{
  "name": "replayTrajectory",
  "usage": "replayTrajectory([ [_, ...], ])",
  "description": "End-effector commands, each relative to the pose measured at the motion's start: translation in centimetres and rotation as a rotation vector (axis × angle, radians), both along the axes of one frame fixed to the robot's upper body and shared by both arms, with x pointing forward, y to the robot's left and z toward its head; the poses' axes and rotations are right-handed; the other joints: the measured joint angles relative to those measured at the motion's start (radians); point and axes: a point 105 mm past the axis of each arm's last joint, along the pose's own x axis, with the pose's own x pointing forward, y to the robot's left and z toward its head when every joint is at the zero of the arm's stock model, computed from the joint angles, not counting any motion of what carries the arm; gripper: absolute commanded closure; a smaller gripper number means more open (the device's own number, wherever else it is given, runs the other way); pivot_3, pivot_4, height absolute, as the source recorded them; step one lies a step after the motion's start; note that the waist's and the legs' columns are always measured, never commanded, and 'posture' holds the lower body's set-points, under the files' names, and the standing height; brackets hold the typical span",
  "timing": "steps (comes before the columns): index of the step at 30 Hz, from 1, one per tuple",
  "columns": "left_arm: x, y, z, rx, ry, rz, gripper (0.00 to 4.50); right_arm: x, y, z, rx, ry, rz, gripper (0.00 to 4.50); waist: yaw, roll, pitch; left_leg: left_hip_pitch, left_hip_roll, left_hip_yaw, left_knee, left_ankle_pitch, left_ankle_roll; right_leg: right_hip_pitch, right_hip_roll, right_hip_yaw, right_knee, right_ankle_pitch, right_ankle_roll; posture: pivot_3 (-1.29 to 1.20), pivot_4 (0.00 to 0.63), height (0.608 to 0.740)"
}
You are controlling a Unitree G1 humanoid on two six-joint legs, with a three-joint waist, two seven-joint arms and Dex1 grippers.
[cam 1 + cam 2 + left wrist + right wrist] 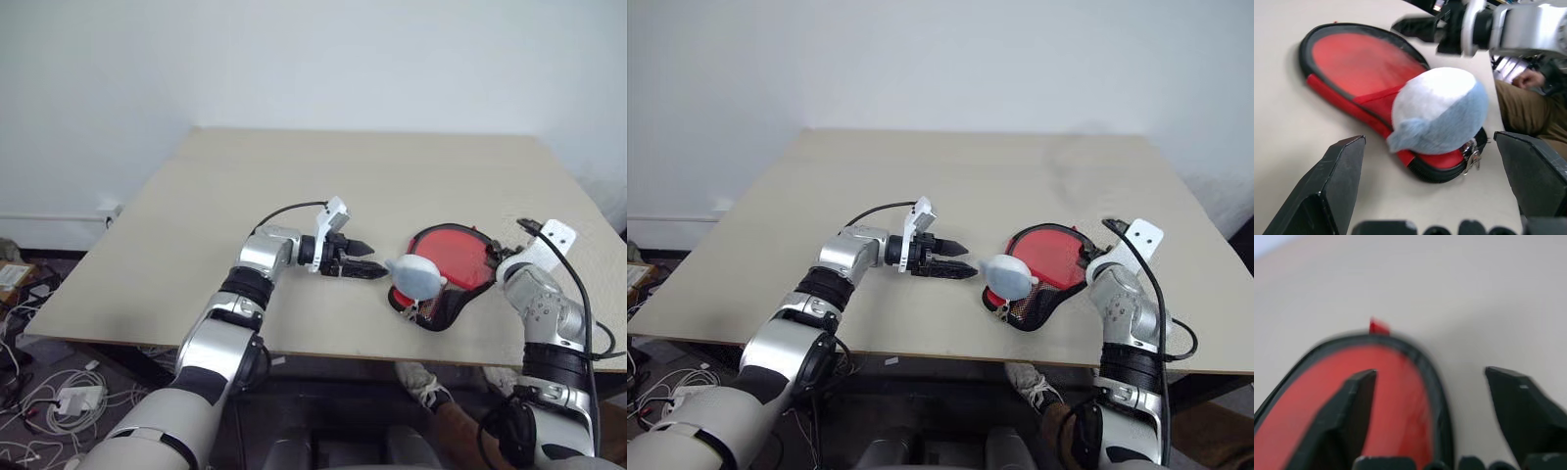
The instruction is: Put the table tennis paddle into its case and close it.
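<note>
Left wrist view gives me the case flat on the table, its zip apparently shut near the pull; both grippers, left and right, spread empty. Paddle presumably inside.

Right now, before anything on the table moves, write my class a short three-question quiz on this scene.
1. True or false: the left gripper is shut on the case.
2. What rests on the case's narrow end? A) a white and pale blue soft object B) a yellow ball C) nothing
3. Fill in: the right gripper, at the case's round end, has its fingers ___.

Key: 1 false, it is open and apart from the case; 2 A; 3 open.
</note>
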Motion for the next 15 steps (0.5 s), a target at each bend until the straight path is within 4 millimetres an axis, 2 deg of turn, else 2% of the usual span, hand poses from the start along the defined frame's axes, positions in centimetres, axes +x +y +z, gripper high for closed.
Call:
replayTrajectory([
  [1, 0.9, 0.6, 2.0, -0.008, -0.081, 0.008, 0.00, 0.4, 2.6, 4.4, -0.060, -0.207, 0.173, 0.67, -0.002, 0.000, 0.000, 0.000, 0.000, 0.000, 0.000, 0.000, 0.000, 0.000, 0.000, 0.000, 0.000, 0.000, 0.000, 0.00, 0.000, 0.740],
  [2, 1.1, 0.9, 2.0, -0.005, -0.081, 0.018, 0.00, 0.4, 3.5, 4.8, -0.062, -0.231, 0.224, 0.67, -0.002, 0.000, 0.000, 0.000, 0.000, 0.000, 0.000, 0.000, 0.000, 0.000, 0.000, 0.000, 0.000, 0.000, 0.000, 0.00, 0.000, 0.740],
  [5, 1.5, 1.8, 2.2, 0.009, -0.090, 0.050, 0.00, -0.6, 8.0, 6.4, 0.024, -0.320, 0.509, 0.67, -0.001, 0.000, 0.000, 0.000, 0.000, 0.000, 0.000, 0.000, 0.000, 0.000, 0.000, 0.000, 0.000, 0.000, 0.000, 0.00, 0.000, 0.740],
  [7, 1.3, 2.8, 2.0, 0.022, -0.086, 0.058, 0.00, -2.6, 10.9, 7.6, 0.071, -0.408, 0.725, 0.67, 0.000, 0.000, 0.000, 0.000, 0.000, -0.001, 0.000, 0.000, 0.000, 0.000, 0.000, 0.000, 0.000, 0.000, 0.000, 0.00, 0.000, 0.740],
  [9, 1.1, 3.9, 1.5, 0.048, -0.074, 0.069, 0.00, -5.1, 13.2, 8.0, 0.090, -0.436, 0.923, 0.67, 0.000, 0.000, 0.000, -0.001, 0.000, -0.001, 0.000, 0.000, 0.000, 0.000, 0.000, -0.001, 0.000, 0.000, 0.000, 0.00, 0.000, 0.740],
  [12, 0.6, 4.9, 1.2, 0.062, -0.064, 0.071, 0.00, -8.2, 15.0, 8.1, 0.112, -0.449, 1.115, 0.67, 0.002, -0.001, 0.001, -0.001, 0.000, -0.001, 0.000, 0.000, 0.000, 0.001, 0.000, -0.001, 0.000, 0.000, 0.000, 0.00, 0.000, 0.740],
  [15, 0.3, 5.2, 1.1, 0.068, -0.056, 0.074, 0.00, -10.3, 15.5, 7.4, 0.107, -0.407, 1.222, 0.67, 0.007, -0.004, 0.002, -0.001, 0.000, -0.002, 0.001, 0.000, 0.000, 0.002, -0.001, -0.003, 0.000, 0.000, 0.000, 0.00, 0.000, 0.740],
])
